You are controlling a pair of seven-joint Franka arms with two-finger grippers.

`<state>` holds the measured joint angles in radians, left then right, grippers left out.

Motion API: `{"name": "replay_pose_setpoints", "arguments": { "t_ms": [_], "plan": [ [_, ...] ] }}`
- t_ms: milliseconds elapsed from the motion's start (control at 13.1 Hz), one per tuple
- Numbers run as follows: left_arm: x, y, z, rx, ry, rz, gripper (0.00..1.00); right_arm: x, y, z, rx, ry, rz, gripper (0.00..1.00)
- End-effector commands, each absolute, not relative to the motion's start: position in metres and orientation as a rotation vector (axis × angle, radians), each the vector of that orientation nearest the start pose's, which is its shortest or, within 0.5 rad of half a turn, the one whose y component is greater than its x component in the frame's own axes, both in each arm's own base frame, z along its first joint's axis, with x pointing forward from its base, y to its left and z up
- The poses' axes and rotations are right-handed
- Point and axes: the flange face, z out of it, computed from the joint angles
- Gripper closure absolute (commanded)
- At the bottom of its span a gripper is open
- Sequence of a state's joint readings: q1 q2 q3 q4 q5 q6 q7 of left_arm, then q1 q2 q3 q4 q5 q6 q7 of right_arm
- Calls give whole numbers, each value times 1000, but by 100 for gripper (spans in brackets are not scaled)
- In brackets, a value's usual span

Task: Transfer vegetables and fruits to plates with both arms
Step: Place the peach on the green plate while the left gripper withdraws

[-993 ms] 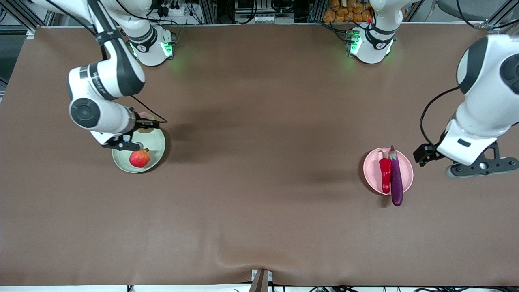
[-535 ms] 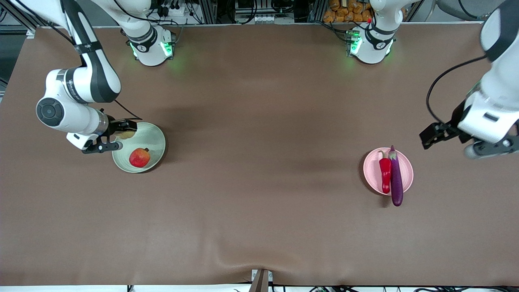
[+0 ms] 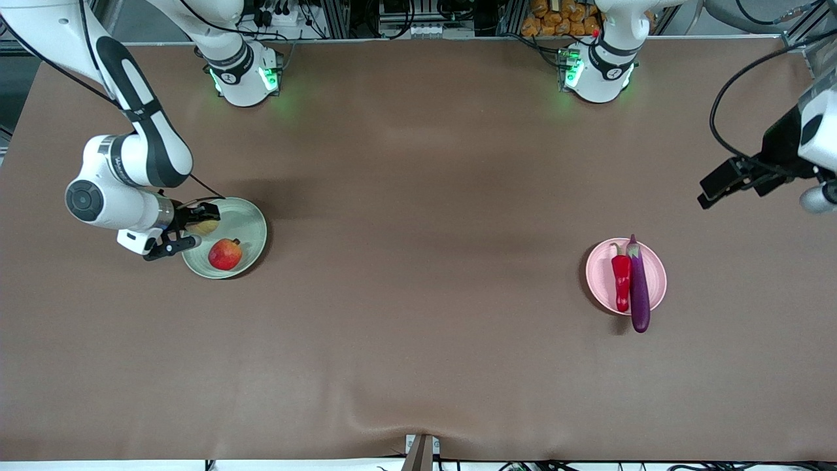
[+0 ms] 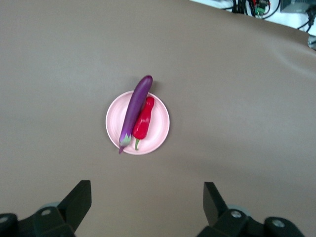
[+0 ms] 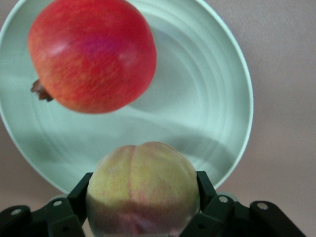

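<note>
Right pincer (image 3: 185, 229): clamped on the peach (image 3: 206, 226), low over the green plate (image 3: 252, 222) rim, mid-left of the front view.
Pomegranate (image 3: 225, 254): on that plate.
Left pincer (image 4: 146, 207): fingers apart, raised at the front view's right edge.
Eggplant (image 3: 638, 285), chili (image 3: 620, 280): on the pink plate (image 3: 598, 271).

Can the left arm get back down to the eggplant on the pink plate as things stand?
Probably yes. The left gripper hangs open, empty, with nothing between it and the eggplant, which lies exposed across the pink plate beside the chili pepper.

Purple eggplant (image 3: 638, 286), pink plate (image 3: 657, 278)
</note>
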<state>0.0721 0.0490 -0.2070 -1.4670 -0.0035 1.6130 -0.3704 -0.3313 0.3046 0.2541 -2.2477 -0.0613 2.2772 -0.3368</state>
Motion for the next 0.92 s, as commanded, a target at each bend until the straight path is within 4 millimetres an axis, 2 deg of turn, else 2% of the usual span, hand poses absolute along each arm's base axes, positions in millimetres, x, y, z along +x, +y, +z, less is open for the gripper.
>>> {"name": "replay_pose_setpoints", "arguments": {
  "t_ms": [0, 76, 153, 229, 382, 458, 535, 687, 840],
  "plan": [
    [541, -64, 654, -3174, -412, -100, 0, 513, -39, 199, -2991, -565, 243, 98],
    [533, -52, 652, -3189, -452, -82, 0, 514, -39, 198, -2991, -558, 237, 82],
    [527, -48, 653, -3196, -428, -78, 0, 515, -40, 198, -2992, -540, 237, 45],
    [520, -42, 653, -3203, -362, -72, 0, 516, -36, 199, -2994, -533, 243, 0],
    [511, -50, 653, -3200, -283, 0, 0, 520, -35, 209, -2990, -551, 263, 0],
    [504, -54, 659, -3194, -262, 1, 0, 531, -36, 225, -2985, -555, 301, 0],
    [500, -55, 662, -3193, -254, -5, 0, 541, -35, 248, -2968, -557, 389, 0],
    [493, -57, 668, -3153, -230, -9, 0, 573, -24, 312, -2942, -589, 500, 0],
    [490, -65, 667, -3108, -150, -3, 0, 596, -27, 376, -2938, -576, 519, 0]
  ]
}}
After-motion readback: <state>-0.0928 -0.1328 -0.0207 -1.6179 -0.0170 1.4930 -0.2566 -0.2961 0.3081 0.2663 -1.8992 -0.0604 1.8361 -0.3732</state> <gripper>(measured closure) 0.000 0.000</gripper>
